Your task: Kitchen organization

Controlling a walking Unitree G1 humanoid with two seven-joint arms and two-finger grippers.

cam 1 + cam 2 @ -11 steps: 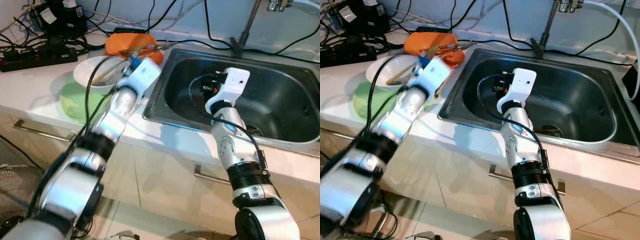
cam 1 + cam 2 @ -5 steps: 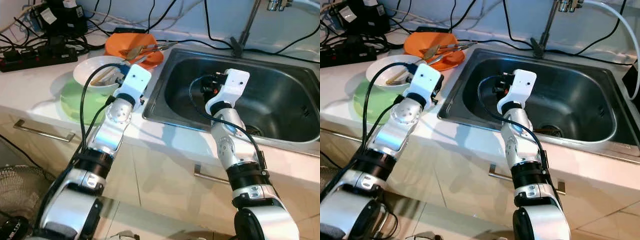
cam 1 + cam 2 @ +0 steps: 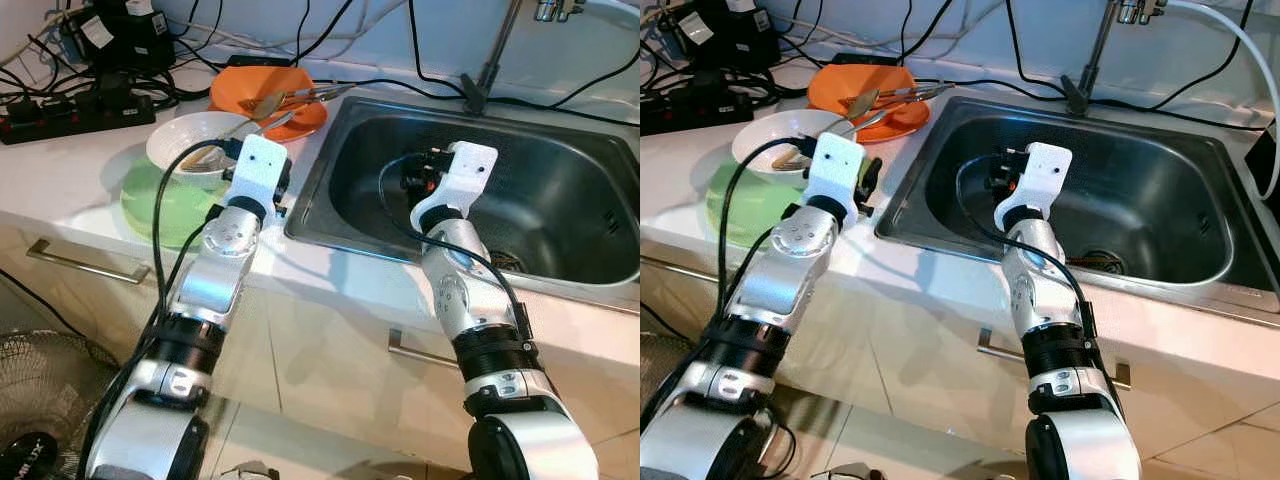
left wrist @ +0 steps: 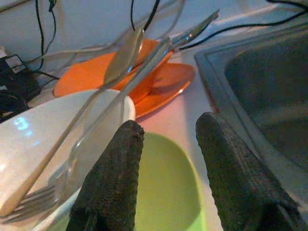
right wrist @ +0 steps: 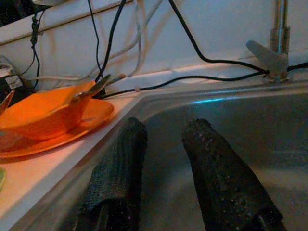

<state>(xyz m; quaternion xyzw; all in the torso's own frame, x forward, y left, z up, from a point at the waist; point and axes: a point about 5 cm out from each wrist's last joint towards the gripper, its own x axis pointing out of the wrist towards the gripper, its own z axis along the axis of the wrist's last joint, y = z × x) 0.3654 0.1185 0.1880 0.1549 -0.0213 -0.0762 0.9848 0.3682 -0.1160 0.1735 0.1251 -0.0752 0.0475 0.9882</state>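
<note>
The left gripper (image 4: pixel 166 144) has drawn back from the white bowl (image 3: pixel 190 140), fingers spread, over the green plate (image 3: pixel 160 205). Right gripper (image 5: pixel 166 147), spread, hangs above the sink (image 3: pixel 590 265); orange plate (image 3: pixel 240 95) beyond.

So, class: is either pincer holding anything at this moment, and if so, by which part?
Nothing is held. The left pincer is open above the green plate beside the white bowl; the right pincer is open over the sink.
</note>
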